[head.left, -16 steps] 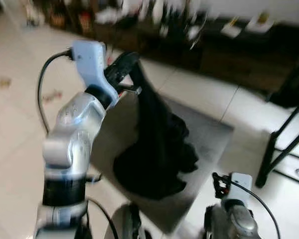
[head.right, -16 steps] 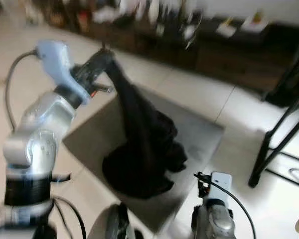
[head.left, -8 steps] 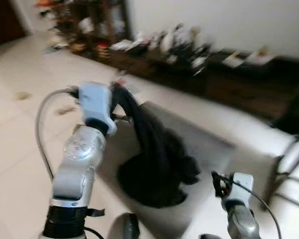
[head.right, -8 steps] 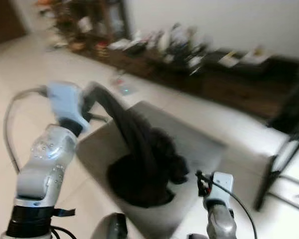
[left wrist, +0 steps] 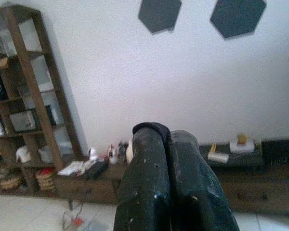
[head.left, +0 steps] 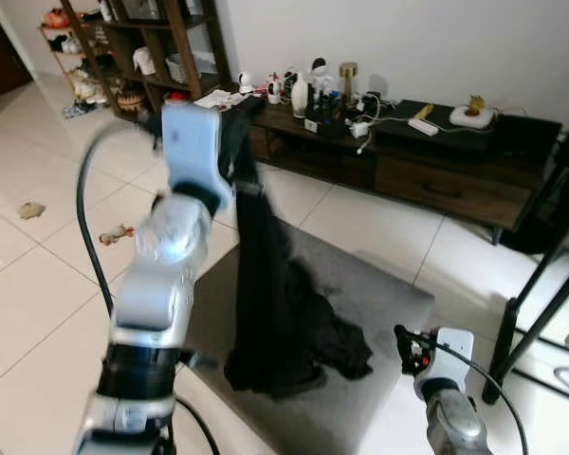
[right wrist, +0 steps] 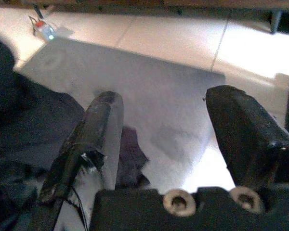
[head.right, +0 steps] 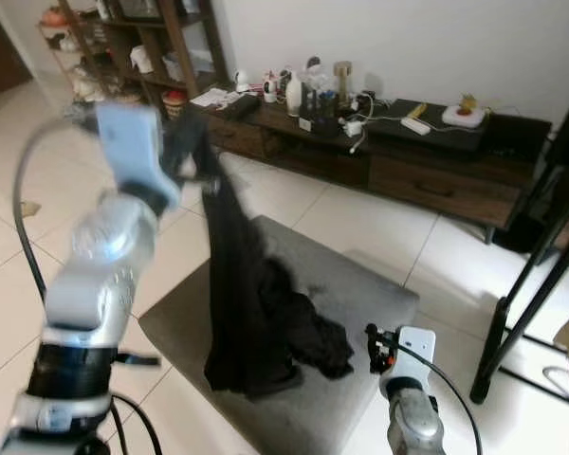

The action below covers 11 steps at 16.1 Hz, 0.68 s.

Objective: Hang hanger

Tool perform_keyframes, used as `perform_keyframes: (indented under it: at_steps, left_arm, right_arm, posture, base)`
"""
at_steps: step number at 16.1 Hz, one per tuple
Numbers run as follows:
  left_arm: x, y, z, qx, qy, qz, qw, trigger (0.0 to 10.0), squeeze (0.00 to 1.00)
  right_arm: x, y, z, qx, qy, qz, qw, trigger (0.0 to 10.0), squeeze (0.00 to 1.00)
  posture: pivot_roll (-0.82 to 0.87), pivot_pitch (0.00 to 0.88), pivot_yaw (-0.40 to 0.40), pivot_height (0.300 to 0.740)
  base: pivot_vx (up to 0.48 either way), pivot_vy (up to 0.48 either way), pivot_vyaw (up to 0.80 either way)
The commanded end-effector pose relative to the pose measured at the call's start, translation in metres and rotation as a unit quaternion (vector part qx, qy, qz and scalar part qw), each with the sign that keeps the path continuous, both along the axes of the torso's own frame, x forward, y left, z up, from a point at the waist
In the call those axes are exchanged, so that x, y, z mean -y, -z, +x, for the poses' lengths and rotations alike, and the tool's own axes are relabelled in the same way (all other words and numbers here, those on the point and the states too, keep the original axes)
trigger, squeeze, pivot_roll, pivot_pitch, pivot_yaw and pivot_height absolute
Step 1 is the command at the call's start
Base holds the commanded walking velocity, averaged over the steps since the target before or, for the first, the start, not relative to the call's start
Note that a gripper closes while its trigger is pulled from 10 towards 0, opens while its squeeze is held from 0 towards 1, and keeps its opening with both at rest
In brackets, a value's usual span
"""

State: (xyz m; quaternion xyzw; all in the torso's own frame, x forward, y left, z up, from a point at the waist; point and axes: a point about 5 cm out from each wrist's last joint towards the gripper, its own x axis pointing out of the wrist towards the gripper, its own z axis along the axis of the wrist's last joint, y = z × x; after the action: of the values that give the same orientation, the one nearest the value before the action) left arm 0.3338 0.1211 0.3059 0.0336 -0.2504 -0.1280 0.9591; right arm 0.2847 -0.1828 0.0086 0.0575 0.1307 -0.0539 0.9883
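- The robot's left arm is raised high; its left gripper has both black fingers pressed together, pinching the top of a black garment; a small metal piece of the gripper juts out just under the grip, and no hanger is in sight
- The black garment hangs straight down from the left gripper in a long dark column; its lower part lies bunched in a heap on a grey rug, near the rug's middle
- The grey rug lies on a floor of pale tiles
- The right gripper is held low, above the rug's near edge; its two fingers are spread wide apart with nothing between them; the garment's heap lies just beside it
- A long, low dark wooden cabinet stands against a white wall at the far side; small bottles, figurines and cables crowd its top
- A tall dark shelf unit stands at the cabinet's left end
- Black metal legs of a stand rise at the right edge of the floor
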Motion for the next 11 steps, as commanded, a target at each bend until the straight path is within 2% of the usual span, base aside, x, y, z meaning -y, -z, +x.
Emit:
perform_keyframes:
  at_steps: [1,6,7,9,10,11]
  left_arm:
    - [-0.002,-0.021,-0.003,0.037,0.012,-0.006,0.999,10.0,0.0]
    - [-0.006,-0.076,0.002,0.113,0.018,-0.047,0.992,10.0,0.0]
    - [-0.005,-0.089,-0.001,0.143,0.015,-0.073,0.987,10.0,0.0]
    - [-0.003,-0.096,-0.002,0.152,0.021,-0.106,0.982,10.0,0.0]
    - [0.003,-0.092,0.0,0.139,0.031,-0.099,0.985,10.0,0.0]
    - [0.003,-0.092,0.0,0.139,0.031,-0.099,0.985,10.0,0.0]
  right_arm:
    - [-0.007,0.002,-0.001,-0.001,-0.01,0.005,1.0,10.0,0.0]
    - [-0.009,0.002,0.001,-0.005,-0.024,0.012,1.0,10.0,0.0]
    - [-0.012,0.001,0.003,-0.004,-0.037,0.016,0.999,10.0,0.0]
    - [-0.022,0.006,0.001,-0.026,-0.087,0.033,0.995,10.0,0.0]
    - [-0.03,0.013,-0.005,-0.052,-0.146,0.023,0.988,10.0,0.0]
    - [-0.03,0.013,-0.005,-0.052,-0.146,0.023,0.988,10.0,0.0]
  posture:
    - [-0.01,0.038,0.084,0.74]
    - [0.0,0.028,0.079,0.74]
    - [0.0,0.027,0.078,0.74]
    - [-0.01,0.029,0.077,0.74]
    - [-0.01,0.033,0.076,0.74]
    - [-0.01,0.033,0.076,0.74]
  base:
    - [0.0,0.0,0.0]
    - [0.0,0.0,0.0]
    - [0.0,0.0,0.0]
    - [0.0,0.0,0.0]
    - [0.0,0.0,0.0]
    - [0.0,0.0,0.0]
